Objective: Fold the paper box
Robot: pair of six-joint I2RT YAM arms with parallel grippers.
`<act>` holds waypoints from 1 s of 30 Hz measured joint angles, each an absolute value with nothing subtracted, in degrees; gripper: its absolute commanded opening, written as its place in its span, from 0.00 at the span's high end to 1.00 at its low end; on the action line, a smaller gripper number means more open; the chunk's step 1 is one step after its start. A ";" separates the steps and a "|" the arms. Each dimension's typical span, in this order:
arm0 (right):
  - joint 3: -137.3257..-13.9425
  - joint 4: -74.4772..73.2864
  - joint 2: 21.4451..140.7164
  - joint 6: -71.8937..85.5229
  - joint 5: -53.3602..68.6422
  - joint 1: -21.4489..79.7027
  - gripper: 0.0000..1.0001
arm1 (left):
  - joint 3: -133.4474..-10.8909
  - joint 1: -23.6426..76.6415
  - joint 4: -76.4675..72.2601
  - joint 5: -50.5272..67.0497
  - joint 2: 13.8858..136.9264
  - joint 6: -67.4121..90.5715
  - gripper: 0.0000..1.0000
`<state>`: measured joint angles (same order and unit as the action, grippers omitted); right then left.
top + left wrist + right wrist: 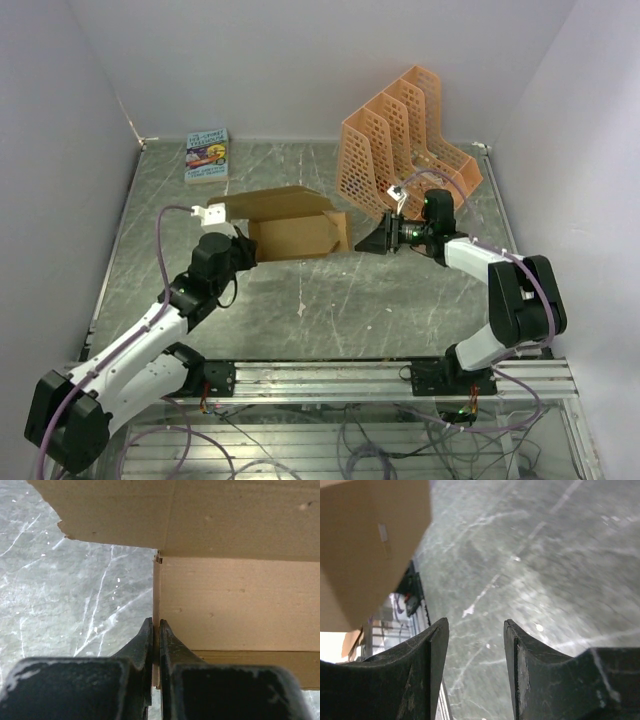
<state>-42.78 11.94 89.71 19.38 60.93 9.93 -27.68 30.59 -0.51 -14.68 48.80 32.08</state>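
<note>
My left jaws are pressed together, pinching a thin upright wall at the left end of the paper box (240,600) edge-on. The box sits mid-tabletop (400,300) between my two arms, its long axis running left to right, with a broad flap open at the back. It is plain tan corrugated card, matt, with crease lines and a ragged tab. My right jaws stand apart with nothing between them, just off the box's right end; I judge that arm nearer the free end.
</note>
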 measured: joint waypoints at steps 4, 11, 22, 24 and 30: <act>-42.74 19.07 87.46 24.18 64.23 12.10 0.52 | -27.68 30.59 -1.89 -14.09 49.41 32.45 0.93; -42.76 32.14 87.26 35.86 67.35 12.19 0.49 | -27.68 30.98 -3.66 -12.86 50.33 32.45 0.93; -41.36 45.21 87.24 45.12 70.30 15.27 0.38 | -27.86 33.71 -4.38 -14.52 52.36 31.81 0.93; -41.60 43.18 87.24 43.70 70.08 15.73 0.37 | -28.47 34.44 -4.19 -15.09 53.08 31.51 0.93; -43.90 34.44 87.22 37.28 68.25 16.08 0.33 | -30.26 35.86 -3.57 -17.65 53.52 31.00 0.93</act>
<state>-43.90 34.44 87.22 37.28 68.25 16.08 -30.26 35.86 -3.57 -17.65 53.52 31.00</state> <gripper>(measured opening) 0.669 0.095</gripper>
